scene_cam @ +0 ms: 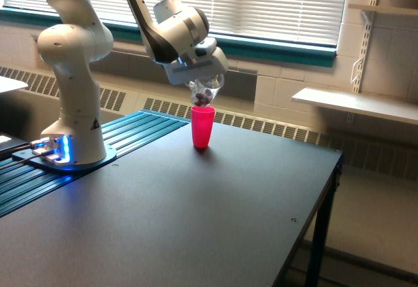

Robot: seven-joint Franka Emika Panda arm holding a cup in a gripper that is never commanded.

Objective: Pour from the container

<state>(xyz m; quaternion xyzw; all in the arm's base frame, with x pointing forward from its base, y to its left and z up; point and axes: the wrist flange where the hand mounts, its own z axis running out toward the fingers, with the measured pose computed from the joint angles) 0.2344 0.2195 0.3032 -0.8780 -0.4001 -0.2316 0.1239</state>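
Note:
The container (pixel 204 89) is a small clear rounded cup with reddish and pale bits inside. It hangs tilted, its lower end just above the rim of the red cup. My gripper (pixel 198 74) is shut on the container from the side. The red cup (pixel 202 127) stands upright on the dark table (pixel 196 221), directly under the container. The gripper's fingers are mostly hidden behind its white body.
The arm's white base (pixel 72 104) stands on blue-green rails (pixel 98 150) at the exterior view's left. A window with blinds and a radiator run along the back. A white shelf (pixel 356 104) sits at the exterior view's right, past the table's edge.

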